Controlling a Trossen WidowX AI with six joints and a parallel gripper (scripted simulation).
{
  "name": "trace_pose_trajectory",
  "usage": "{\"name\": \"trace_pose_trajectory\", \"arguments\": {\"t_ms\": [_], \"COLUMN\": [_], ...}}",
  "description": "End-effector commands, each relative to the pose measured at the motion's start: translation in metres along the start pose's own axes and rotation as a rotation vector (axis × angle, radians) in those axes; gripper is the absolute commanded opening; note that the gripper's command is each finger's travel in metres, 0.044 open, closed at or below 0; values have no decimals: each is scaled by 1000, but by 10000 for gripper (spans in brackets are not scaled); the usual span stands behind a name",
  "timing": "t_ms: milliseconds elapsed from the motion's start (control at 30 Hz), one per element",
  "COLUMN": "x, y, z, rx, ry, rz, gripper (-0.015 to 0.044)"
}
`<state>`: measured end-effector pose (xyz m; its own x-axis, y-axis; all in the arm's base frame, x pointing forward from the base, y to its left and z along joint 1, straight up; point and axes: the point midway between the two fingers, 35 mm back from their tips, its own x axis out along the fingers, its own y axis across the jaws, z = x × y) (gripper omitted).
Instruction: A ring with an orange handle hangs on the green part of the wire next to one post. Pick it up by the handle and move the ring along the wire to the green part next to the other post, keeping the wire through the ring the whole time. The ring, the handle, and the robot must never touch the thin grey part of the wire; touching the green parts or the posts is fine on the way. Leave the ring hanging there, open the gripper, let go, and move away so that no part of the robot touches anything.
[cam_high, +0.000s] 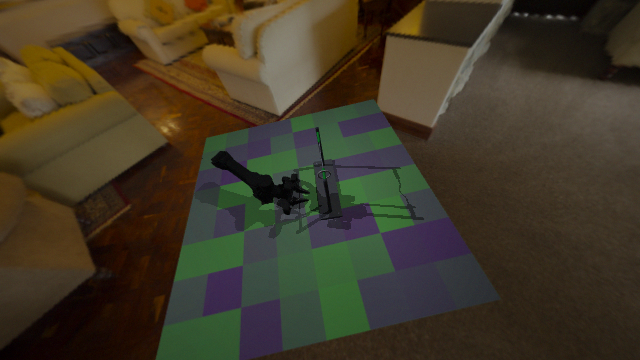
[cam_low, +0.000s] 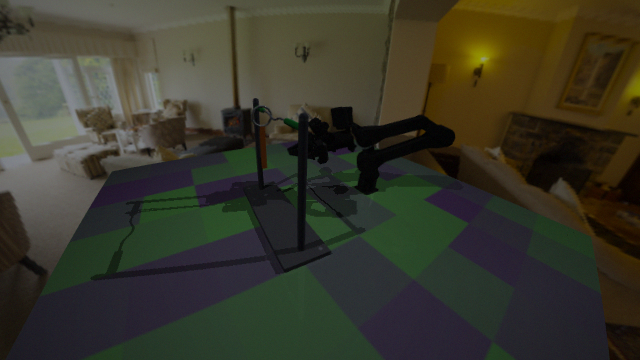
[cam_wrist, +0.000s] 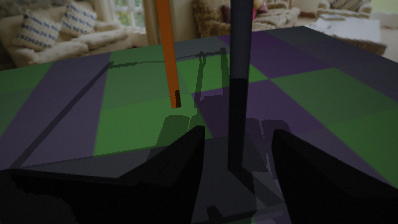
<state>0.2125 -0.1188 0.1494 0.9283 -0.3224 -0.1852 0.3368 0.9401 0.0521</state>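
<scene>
The ring (cam_high: 319, 174) (cam_low: 270, 120) hangs around the green wire part beside the post (cam_low: 259, 165) (cam_wrist: 240, 60) that stands farther away in the exterior view. Its orange handle (cam_low: 263, 150) (cam_wrist: 169, 50) hangs down beside that post, left of it in the wrist view. The other green part (cam_low: 291, 123) is by the nearer post (cam_low: 302, 190). Thin grey wire (cam_low: 278, 119) runs between the green parts. My gripper (cam_high: 308, 196) (cam_low: 293, 149) (cam_wrist: 238, 136) is partly open and empty, on the arm's side of the stand, below wire height. The handle is beyond the fingers, not between them.
The dark base (cam_high: 333, 190) (cam_low: 285, 225) carries both posts. The farther post shows straight ahead between the fingertips in the wrist view, beyond them. Shadows of the stand and arm fall across the checkered mat (cam_high: 340, 310) (cam_low: 450, 325).
</scene>
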Motion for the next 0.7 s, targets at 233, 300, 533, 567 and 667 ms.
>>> {"name": "trace_pose_trajectory", "arguments": {"t_ms": [233,300,533,567,667], "x": [-8,-6,6,7,13], "y": [18,19,22,23,24], "z": [-41,-38,-20,-18,-11], "rx": [108,94,23,13,-18], "ry": [82,77,45,40,26], "rz": [91,101,155,163,185], "gripper": [160,160,160,160,160]}}
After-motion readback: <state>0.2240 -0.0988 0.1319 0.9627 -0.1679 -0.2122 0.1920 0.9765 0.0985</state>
